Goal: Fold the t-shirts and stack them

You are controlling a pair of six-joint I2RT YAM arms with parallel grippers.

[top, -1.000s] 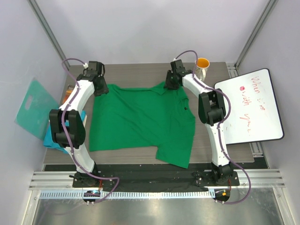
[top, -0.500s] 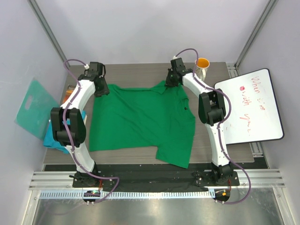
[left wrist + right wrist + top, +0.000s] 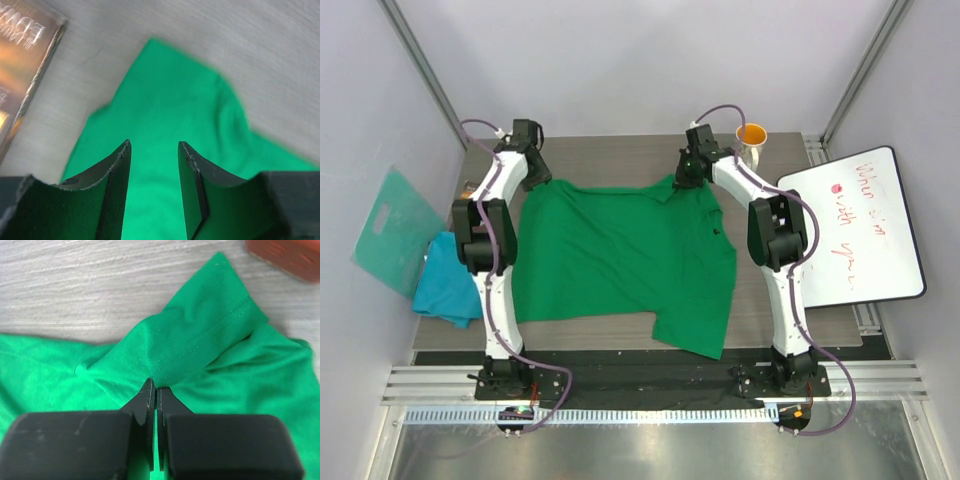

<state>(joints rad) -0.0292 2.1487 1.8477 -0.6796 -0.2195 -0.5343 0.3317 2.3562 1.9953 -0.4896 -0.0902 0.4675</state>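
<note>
The green shirt (image 3: 620,260) lies spread out on the desk (image 3: 610,155). The blue shirt (image 3: 445,285) lies folded at the desk's left edge. Both arms reach out to the far edge of the green shirt, one near each far corner. The right claw (image 3: 155,388) is closed tight on a fold of green cloth beside a stitched hem, and the cloth bunches up at its tips. The left claw (image 3: 154,145) hangs over the far left corner of the green shirt. Its two fingers stand apart with green cloth showing between them, and it does not seem to hold anything. I think the job is at the very start of the green shirt's first fold, which means getting hold of the far edge of the green shirt. The blue shirt is already folded, but nothing is stacked. Next, I think the left claw needs to go down and pinch its corner, just as the right claw has its own bit. Then both claws should lift together and bring the far edge toward the near edge. They should stay level so the cloth does not twist or slip out. A shiny box (image 3: 20,55) lies just beside the left corner, and a mug (image 3: 752,140) stands near the right arm. The arms should take care not to bump them.
</note>
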